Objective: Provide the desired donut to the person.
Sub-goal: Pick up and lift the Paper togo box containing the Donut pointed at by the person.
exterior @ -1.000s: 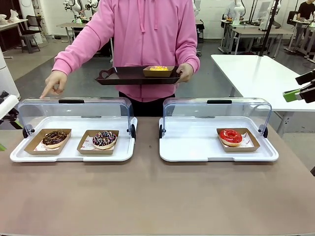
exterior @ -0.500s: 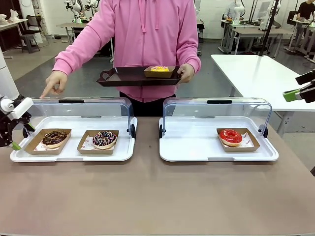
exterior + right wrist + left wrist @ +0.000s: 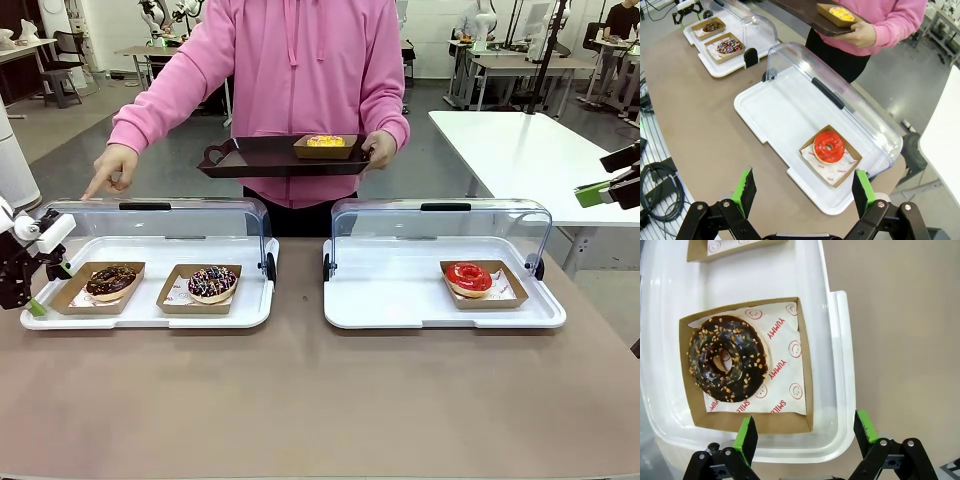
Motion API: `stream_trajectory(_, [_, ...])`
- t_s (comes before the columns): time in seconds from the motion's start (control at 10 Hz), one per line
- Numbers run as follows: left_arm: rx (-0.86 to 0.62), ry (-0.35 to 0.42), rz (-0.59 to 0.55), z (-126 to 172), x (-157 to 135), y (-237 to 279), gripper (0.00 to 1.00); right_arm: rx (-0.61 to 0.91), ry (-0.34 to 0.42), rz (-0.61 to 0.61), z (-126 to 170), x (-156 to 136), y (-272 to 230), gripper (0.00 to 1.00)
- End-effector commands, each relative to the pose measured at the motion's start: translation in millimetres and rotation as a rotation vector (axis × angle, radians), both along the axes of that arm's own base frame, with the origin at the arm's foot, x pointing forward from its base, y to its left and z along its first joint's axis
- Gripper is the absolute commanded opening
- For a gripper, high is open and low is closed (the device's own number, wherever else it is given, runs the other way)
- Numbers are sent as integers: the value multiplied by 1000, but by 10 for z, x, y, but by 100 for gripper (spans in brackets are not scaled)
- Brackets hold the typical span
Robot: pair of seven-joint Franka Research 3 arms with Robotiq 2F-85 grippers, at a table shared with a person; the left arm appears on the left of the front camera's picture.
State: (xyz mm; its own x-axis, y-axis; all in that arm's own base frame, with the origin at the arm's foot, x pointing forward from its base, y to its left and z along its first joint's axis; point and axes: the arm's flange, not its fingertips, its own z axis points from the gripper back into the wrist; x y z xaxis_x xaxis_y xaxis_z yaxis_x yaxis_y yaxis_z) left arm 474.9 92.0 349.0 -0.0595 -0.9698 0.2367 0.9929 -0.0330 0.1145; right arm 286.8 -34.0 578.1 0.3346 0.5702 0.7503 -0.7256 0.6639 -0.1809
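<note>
Now left gripper [image 3: 804, 421] (jaws apart) nears chocolate donut [image 3: 727, 365].

Here's the person [image 3: 300, 70] in a pink zip hoodie, two matching drawstrings [image 3: 291, 35] hanging at twelve o'clock of the front view, long sleeves closing in ribbed cuffs. Now the left gripper [image 3: 805, 432]: black linked finger bars dotted with round silver screws at seven and five o'clock of its wrist view, each finger faced with a bright green pad [image 3: 744, 437]. The right gripper [image 3: 802, 192] has the same build, with black bars, screws and green pads. At nine o'clock of the front view is a white cylindrical piece of the left arm [image 3: 50, 233].
</note>
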Motion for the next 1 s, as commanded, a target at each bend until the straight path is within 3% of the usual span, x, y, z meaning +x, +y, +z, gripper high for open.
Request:
stream_trajectory(0.0, [-26, -33, 11, -7, 19, -12, 100, -12, 18, -17, -15, -8, 11, 100])
stream_trajectory(0.8, [-14, -27, 9, -341, 72, 30, 100, -12, 18, -17, -15, -8, 11, 100])
stream_trajectory(0.9, [0, -29, 2, -333, 68, 36, 41, -12, 18, -17, -15, -8, 11, 100])
